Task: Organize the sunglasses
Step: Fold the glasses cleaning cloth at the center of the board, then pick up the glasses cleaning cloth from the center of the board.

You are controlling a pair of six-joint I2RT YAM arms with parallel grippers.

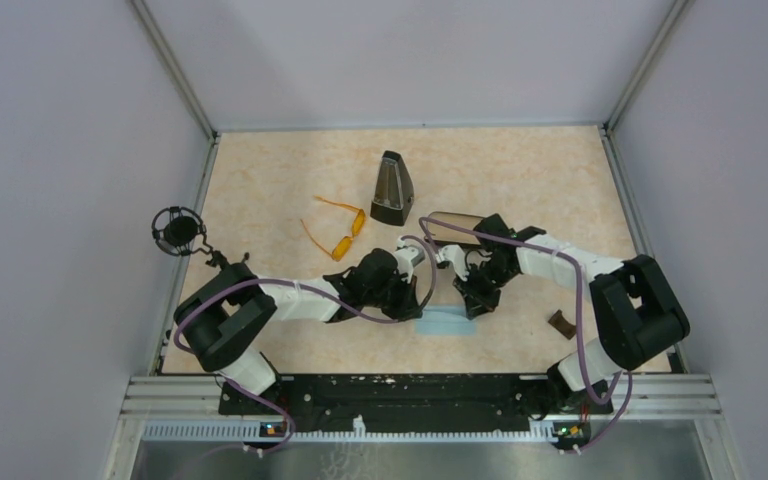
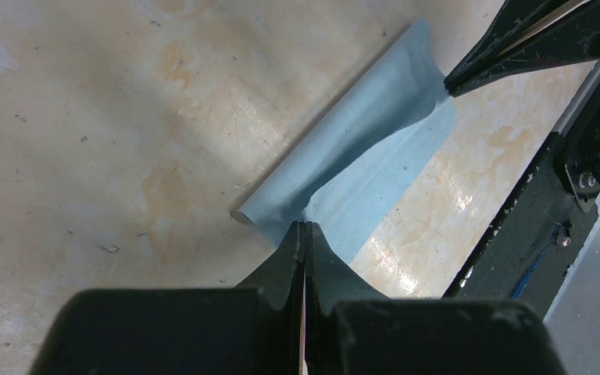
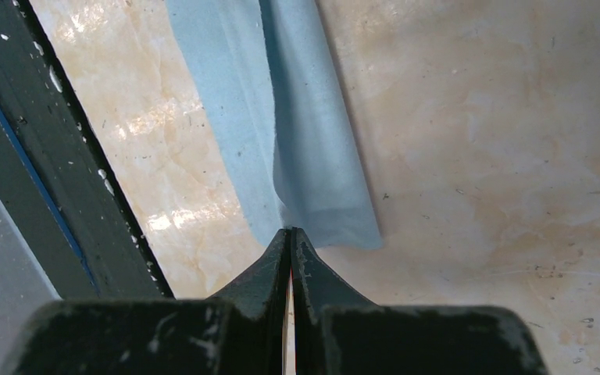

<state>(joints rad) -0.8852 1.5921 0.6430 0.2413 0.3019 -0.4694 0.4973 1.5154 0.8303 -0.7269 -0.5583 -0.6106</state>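
The sunglasses (image 1: 338, 235), with orange-yellow lenses and thin orange arms, lie unfolded on the table left of centre, apart from both arms. A light blue cloth (image 1: 447, 322) lies near the front edge, partly folded over itself. My left gripper (image 2: 305, 226) is shut on the cloth's (image 2: 359, 148) left end. My right gripper (image 3: 291, 231) is shut on a corner of the cloth (image 3: 281, 117) at the opposite end. The right gripper's black fingers (image 2: 516, 47) show in the left wrist view, pinching the far corner.
A black wedge-shaped object (image 1: 392, 188) stands behind the sunglasses. A tan oblong item (image 1: 455, 225) with a dark rim lies behind the right wrist. A small brown piece (image 1: 561, 324) sits at the front right. A round black mesh object (image 1: 178, 230) stands at the left edge. The black front rail (image 3: 62, 156) runs close by the cloth.
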